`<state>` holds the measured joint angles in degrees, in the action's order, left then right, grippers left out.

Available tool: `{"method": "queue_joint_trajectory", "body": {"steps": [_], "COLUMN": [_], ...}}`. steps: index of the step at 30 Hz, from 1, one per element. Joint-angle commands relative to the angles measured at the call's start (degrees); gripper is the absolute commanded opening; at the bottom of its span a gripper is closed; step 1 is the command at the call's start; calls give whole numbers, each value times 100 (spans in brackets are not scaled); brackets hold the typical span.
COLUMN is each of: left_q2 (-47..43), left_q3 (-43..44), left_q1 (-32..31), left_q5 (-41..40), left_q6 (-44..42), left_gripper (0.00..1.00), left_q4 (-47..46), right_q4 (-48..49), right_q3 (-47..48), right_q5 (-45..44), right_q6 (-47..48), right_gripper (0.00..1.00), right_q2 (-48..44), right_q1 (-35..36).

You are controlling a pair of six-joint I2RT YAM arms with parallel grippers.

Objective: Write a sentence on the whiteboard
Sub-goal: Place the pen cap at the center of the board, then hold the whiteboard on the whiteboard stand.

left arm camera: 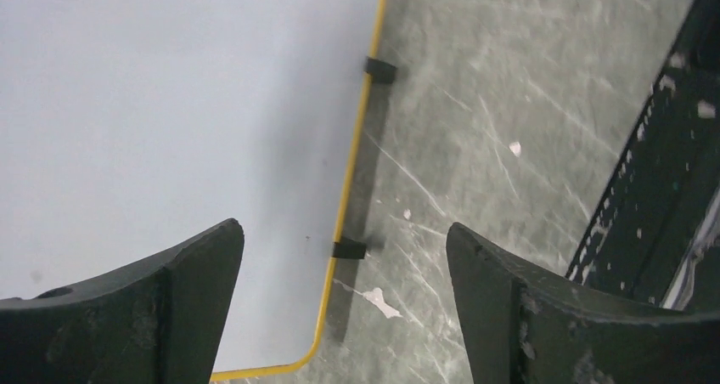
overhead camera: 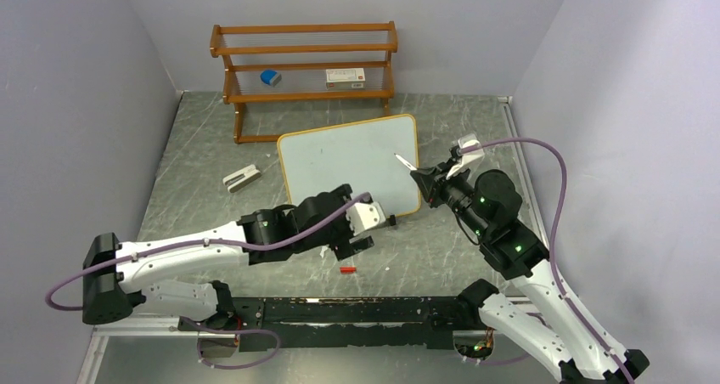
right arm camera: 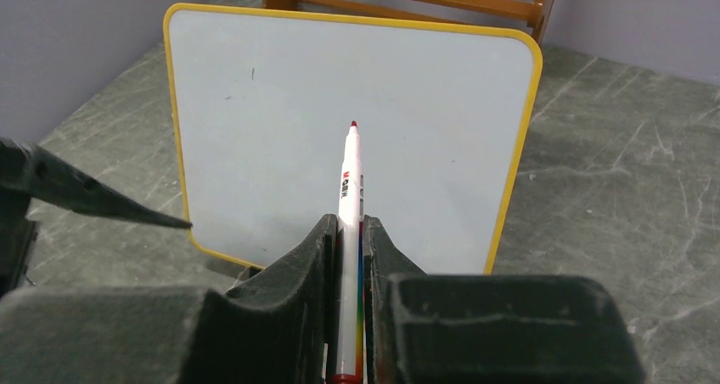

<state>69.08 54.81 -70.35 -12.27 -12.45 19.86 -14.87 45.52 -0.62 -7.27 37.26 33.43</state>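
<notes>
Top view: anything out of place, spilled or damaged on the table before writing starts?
A small red piece, perhaps a pen cap, lies loose on the table near the left gripper, toward the arm bases. White flecks dot the scratched surface beside the whiteboard, which sits skewed to the table edges. Nothing looks broken.
</notes>
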Motion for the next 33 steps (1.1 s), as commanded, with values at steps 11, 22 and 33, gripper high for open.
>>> {"method": "queue_joint_trajectory", "body": {"steps": [11,22,33], "left_q2": [-597,-571,-127], "left_q3": [1168,1791,778], "left_q1": [1748,4193,6760], "left_q5": [-342,1734,5234], "left_q6": [944,1208,2316], "left_gripper": [93,93,85], "left_q4": [152,231,-1257], "right_q4": [234,407,914], "right_q3": [346,388,289], "right_q5": [36,305,946], "right_q6": [-108,-100,96], "right_gripper": [0,0,0], "right_q2": [85,293,887], "right_q1": [-26,-21,3]}}
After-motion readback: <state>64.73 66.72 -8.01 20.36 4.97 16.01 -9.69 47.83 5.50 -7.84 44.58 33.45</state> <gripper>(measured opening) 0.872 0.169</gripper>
